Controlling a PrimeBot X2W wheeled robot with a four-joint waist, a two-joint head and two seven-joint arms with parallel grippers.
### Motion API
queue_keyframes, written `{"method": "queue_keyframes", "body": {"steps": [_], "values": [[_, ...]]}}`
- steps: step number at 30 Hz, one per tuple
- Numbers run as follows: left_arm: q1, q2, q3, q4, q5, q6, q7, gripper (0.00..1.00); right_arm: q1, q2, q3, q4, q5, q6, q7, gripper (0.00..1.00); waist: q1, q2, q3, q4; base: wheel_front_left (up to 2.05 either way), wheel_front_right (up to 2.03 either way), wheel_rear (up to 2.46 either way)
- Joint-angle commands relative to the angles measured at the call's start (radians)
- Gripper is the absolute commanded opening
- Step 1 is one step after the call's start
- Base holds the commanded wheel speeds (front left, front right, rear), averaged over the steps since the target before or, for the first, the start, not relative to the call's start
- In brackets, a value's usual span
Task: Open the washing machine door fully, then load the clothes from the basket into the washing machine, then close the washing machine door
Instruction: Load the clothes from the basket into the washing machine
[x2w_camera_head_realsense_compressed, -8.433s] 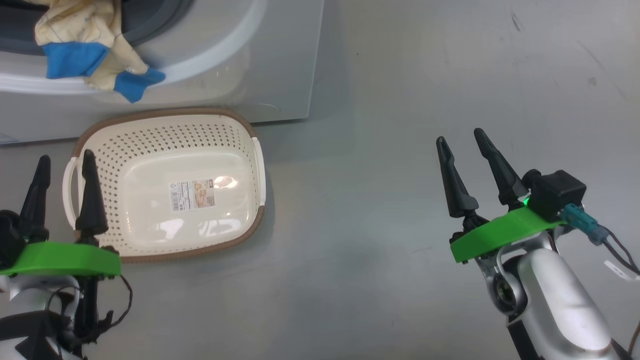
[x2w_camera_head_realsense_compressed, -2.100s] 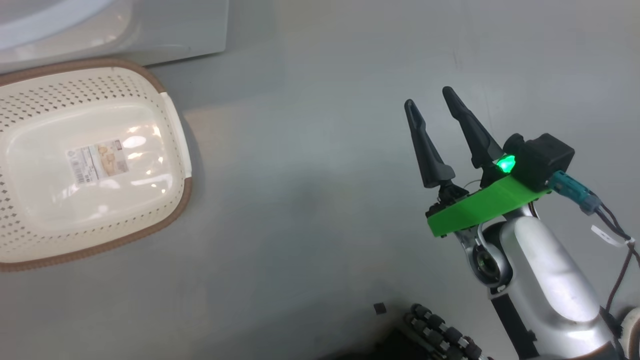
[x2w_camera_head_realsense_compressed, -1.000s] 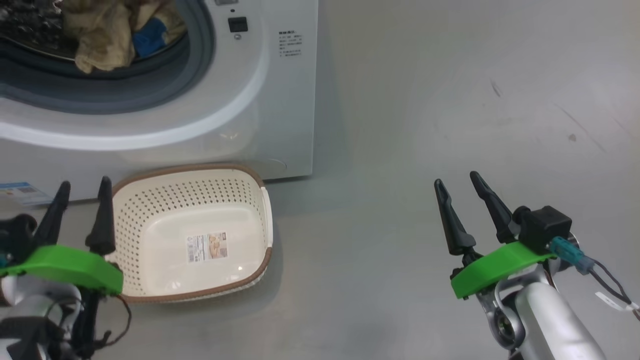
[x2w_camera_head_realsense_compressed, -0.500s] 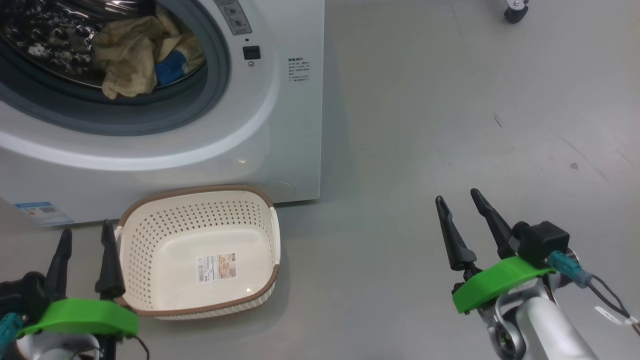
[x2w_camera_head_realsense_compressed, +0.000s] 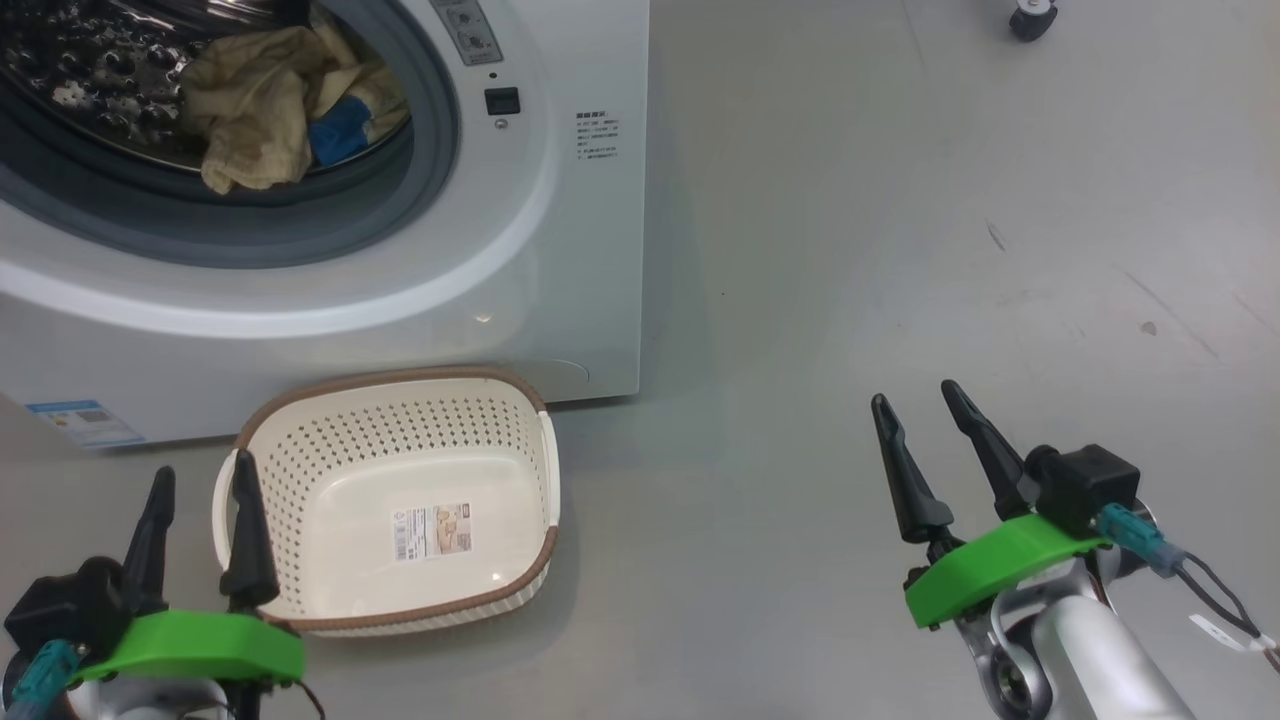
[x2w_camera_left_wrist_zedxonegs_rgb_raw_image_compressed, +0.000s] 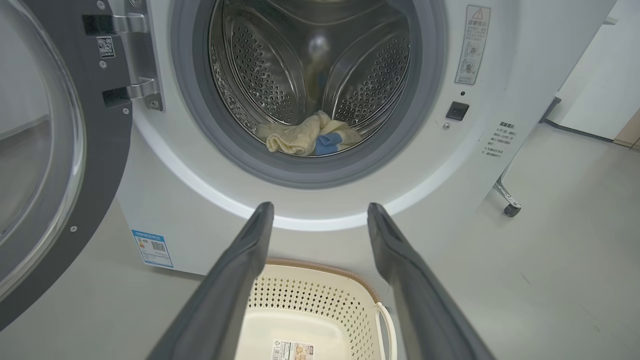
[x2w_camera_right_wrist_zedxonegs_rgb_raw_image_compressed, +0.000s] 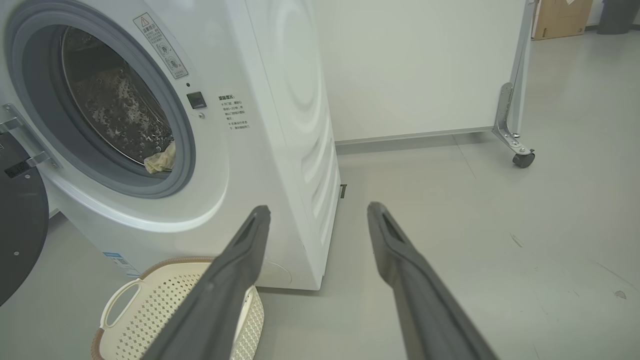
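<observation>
Trouble from here would most likely come at the door (x2w_camera_left_wrist_zedxonegs_rgb_raw_image_compressed: 95, 165), which hangs wide open on the left of the washing machine (x2w_camera_head_realsense_compressed: 560, 250). The clothes (x2w_camera_head_realsense_compressed: 270, 110) lie in a heap low at the front of the drum (x2w_camera_left_wrist_zedxonegs_rgb_raw_image_compressed: 370, 75), just behind the grey seal (x2w_camera_head_realsense_compressed: 300, 235). The basket (x2w_camera_head_realsense_compressed: 390, 440) on the floor against the machine's front holds nothing but its sticker (x2w_camera_head_realsense_compressed: 433, 530), so closing looks like the step left. If a fold of the pale yellow cloth slumps forward over the seal, the glass bowl could pinch it and the latch might not catch.

The left gripper (x2w_camera_head_realsense_compressed: 203, 463), fingers spread wide and holding nothing, hovers at the basket's near left corner, one finger in line with the white handle (x2w_camera_head_realsense_compressed: 218, 490). A careless sweep toward the door could knock the basket. The right gripper (x2w_camera_head_realsense_compressed: 915, 393), likewise spread and empty, hangs over bare floor (x2w_camera_head_realsense_compressed: 850, 200) well to the right, far from the door.

Much of the door is cut off by the left wrist view's edge. Its free side and any handle are out of frame, and the right wrist view gives a dark slice of it. Whether the clothes touch the seal cannot be told. A pale streak deep in the drum may be a reflection or another garment.
</observation>
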Motion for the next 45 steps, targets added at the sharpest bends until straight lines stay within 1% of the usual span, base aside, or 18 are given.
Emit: {"method": "queue_keyframes", "body": {"steps": [1,8,13,19,25,26,31,36,45], "values": [[-0.033,0.012,0.055,-0.023,0.015,-0.01,-0.011,1.0,-0.023,-0.004,0.018,-0.028,0.002,0.001,-0.007,1.0,0.0001,-0.0001,0.0,0.0,0.0,0.0,0.0],[-0.034,-0.009,0.084,-0.017,0.047,-0.034,-0.011,1.0,-0.023,-0.004,0.02,-0.032,0.005,0.001,-0.007,1.0,0.0001,-0.0001,0.014,-0.003,0.0,0.0,0.0],[-0.04,-0.014,0.094,-0.017,0.059,-0.044,-0.011,1.0,-0.029,-0.004,0.023,-0.04,0.007,0.001,-0.007,1.0,0.0001,-0.0001,0.037,-0.01,0.0,0.0,0.0],[-0.07,0.006,0.09,0.002,0.063,-0.056,-0.011,1.0,-0.039,-0.004,0.03,-0.05,0.014,0.001,-0.007,1.0,0.0001,-0.0001,0.086,-0.031,0.0,0.0,0.0],[-0.148,0.053,0.084,0.019,0.057,-0.065,0.017,1.0,-0.061,-0.004,0.04,-0.066,0.022,0.001,-0.007,1.0,0.0001,-0.0001,0.166,-0.062,0.0,0.0,0.0],[-0.148,0.053,0.084,0.019,0.057,-0.065,0.017,1.0,-0.061,-0.004,0.04,-0.066,0.022,0.001,-0.007,1.0,0.0001,-0.0001,0.166,-0.062,0.0,0.0,0.0],[-0.264,0.121,0.094,0.021,0.035,-0.073,0.069,1.0,-0.088,-0.004,0.05,-0.084,0.038,0.001,-0.007,1.0,0.0001,-0.0001,0.25,-0.092,0.0,0.0,0.0],[-0.413,0.224,0.094,0.041,0.015,-0.08,0.145,1.0,-0.119,-0.004,0.072,-0.102,0.062,0.001,-0.007,1.0,0.0001,-0.0001,0.333,-0.133,0.0,0.0,0.0],[-0.7,0.38,0.021,0.143,-0.045,-0.084,0.319,1.0,-0.158,-0.004,0.11,-0.128,0.114,0.001,-0.007,1.0,0.0001,-0.0001,0.445,-0.197,0.0,0.0,0.0]]}}
